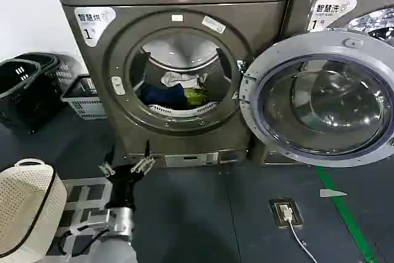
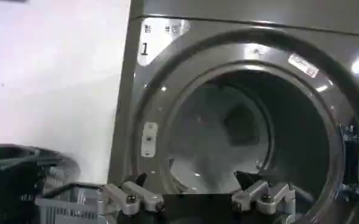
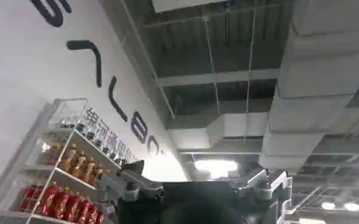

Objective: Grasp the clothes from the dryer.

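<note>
Where dark floor (image 1: 184, 214) meets the dryer (image 1: 111, 78), left pincer (image 1: 127, 161) released, low before clothes (image 1: 178, 90)

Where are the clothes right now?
In the head view, the clothes lie at the bottom of the dryer's open drum, left of the swung-open door; the left pincer hangs open, low before the porthole.
</note>
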{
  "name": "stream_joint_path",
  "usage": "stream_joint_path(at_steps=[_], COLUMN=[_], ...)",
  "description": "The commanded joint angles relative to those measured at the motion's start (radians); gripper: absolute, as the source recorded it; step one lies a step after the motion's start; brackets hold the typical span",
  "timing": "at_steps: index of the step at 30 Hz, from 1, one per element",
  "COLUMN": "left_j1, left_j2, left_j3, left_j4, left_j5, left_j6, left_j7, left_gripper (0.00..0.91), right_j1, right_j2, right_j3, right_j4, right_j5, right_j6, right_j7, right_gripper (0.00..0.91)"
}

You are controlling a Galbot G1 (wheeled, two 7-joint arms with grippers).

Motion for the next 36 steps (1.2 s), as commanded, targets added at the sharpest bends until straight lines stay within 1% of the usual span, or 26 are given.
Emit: stream_joint_path(at_steps=[1,3,17,36], left_j1=[-0.006,-0.008,-0.003,-0.011], left_j2=[0.003,0.006,0.012,0.014], left_j3=[-0.003,-0.005,-0.052,-0.056], left_j4=[0.002,0.005,0.004,0.017], left_j5=[0.014,0.029,0.033,0.033], left_j6=[0.009,0.008,-0.002,-0.005], left_j7=[-0.018,-0.009,0.042,0.061], left_gripper=[0.907,0.907,0.907,0.907], right_j1=[-0.002,-0.002,-0.003,0.008], right_j2=[0.004,0.008,0.009,0.004], right_j3=[-0.003,-0.003,0.005,-0.01], right_j4=[-0.005,-0.002,-0.009,-0.003], right_j5=[-0.001,-0.004,0.008,0.008], right_j6=[0.045,0.038,0.062,0.065], right_j7=[-0.02,-0.042,-0.053,-0.059], right_gripper=[0.907,0.907,0.907,0.907])
